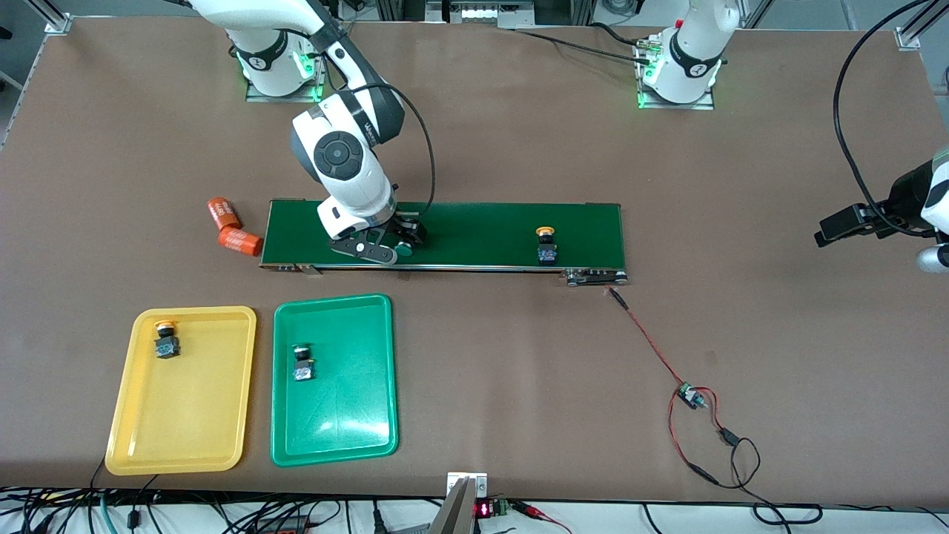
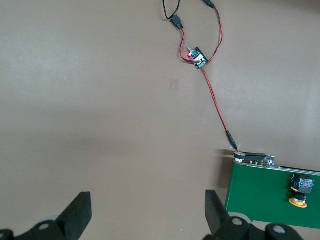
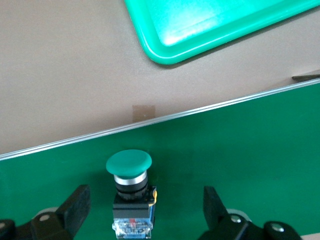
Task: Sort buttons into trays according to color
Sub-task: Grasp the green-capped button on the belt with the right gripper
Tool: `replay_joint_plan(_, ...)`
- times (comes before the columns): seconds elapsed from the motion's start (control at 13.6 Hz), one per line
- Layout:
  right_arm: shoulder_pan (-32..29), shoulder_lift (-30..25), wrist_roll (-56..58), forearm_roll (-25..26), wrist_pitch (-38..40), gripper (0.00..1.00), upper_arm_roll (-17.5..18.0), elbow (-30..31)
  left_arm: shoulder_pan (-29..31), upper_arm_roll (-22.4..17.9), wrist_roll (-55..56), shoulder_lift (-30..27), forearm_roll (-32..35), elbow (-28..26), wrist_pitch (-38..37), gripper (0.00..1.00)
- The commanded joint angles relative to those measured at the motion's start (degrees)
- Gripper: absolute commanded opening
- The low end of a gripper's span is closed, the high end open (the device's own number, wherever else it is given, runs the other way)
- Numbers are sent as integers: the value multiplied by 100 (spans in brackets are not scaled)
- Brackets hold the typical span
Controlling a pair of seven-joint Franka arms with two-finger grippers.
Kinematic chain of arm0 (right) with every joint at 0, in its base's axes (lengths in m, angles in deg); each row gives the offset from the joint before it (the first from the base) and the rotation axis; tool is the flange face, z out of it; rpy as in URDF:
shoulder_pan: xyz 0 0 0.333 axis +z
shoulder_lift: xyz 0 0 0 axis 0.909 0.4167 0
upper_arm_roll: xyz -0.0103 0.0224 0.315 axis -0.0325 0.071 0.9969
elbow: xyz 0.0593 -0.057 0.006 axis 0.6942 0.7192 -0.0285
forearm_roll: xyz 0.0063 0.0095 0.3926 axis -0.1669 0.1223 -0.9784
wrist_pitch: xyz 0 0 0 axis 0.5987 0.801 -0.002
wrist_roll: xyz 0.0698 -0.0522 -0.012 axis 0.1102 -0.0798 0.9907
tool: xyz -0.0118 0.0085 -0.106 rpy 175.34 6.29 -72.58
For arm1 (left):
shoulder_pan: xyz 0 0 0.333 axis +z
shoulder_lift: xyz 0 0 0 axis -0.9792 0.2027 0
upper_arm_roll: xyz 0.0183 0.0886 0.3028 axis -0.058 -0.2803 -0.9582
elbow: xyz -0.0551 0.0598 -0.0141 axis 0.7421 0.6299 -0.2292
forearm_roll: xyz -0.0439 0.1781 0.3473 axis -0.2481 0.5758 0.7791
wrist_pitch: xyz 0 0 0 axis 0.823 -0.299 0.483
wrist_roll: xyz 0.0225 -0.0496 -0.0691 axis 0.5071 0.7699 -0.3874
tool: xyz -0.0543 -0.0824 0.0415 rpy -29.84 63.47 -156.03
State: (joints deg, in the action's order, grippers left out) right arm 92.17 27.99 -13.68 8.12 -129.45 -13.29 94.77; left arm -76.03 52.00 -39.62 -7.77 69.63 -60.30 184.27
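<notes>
Our right gripper hangs released, fingers straddling the green button on the conveyor belt. Closing off-centre could topple it. The left gripper waits, also released.

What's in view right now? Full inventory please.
Buttons: four. Yellow one in yellow tray; green one in green tray; yellow one on belt toward left arm's end; green one on belt between right gripper's open jaws.
Trays: two, yellow and green, side by side, nearer the camera than the belt.
Belt: one, dark green.
Orange cylinders: two, by belt's end toward the right arm.
Wired board: one, red-black leads.
Right gripper: over belt.
Left gripper: open, waits over bare table.
</notes>
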Motion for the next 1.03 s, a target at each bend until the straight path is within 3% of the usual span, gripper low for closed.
replay_joint_plan(0.0, 27, 180, -140, 215, -11, 100, -7, -152, -25, -81, -82, 19, 18, 129, -68, 100)
replay_joint_plan(0.37, 18, 321, -131, 223, -126, 97, -24, -161, 98, -82, -153, -69, 71, 129, -339, 100)
replay_joint_plan(0.44, 18, 321, -131, 223, -178, 87, -33, -161, 89, -38, -153, -69, 80, 138, -375, 100)
replay_joint_plan(0.81, -43, 330, 80, 215, -196, 18, -129, -205, 27, 103, -12, -156, 36, 296, -411, 100)
replay_joint_plan(0.96, -87, 330, 63, 101, 118, 13, -165, -415, 27, 94, -82, -210, 54, 331, -428, 100)
